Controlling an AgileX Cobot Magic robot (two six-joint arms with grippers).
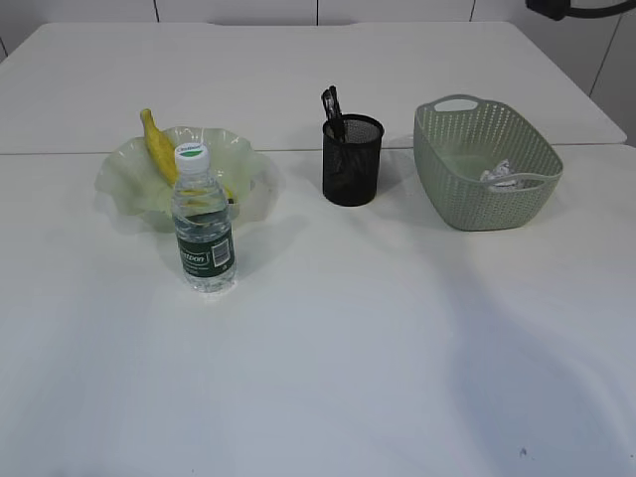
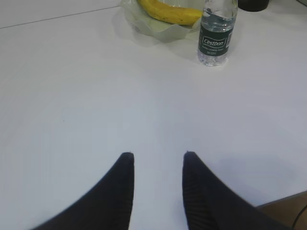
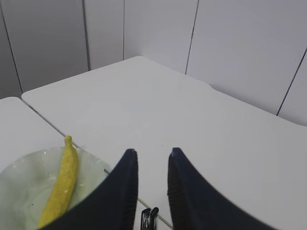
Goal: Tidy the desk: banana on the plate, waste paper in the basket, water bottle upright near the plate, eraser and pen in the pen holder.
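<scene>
The clear plastic water bottle (image 1: 204,224) with white cap stands upright nearest, just before the pale green wavy glass plate (image 1: 124,169) that holds the yellow banana (image 1: 161,147). It looks light, smooth and slippery; the middle of the body seems the best hold. The black mesh pen holder (image 1: 352,161) and the green basket (image 1: 529,154) with crumpled paper (image 1: 500,175) stand apart. The left gripper (image 2: 156,160) and right gripper (image 3: 151,154) are parted, holding nothing.

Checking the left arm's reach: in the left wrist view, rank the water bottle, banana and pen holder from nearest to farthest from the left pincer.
From the left pincer:
1. Water bottle, ahead and to the right.
2. Banana, behind the bottle, slightly left, on the plate.
3. Pen holder, farthest, at the top right edge.
</scene>
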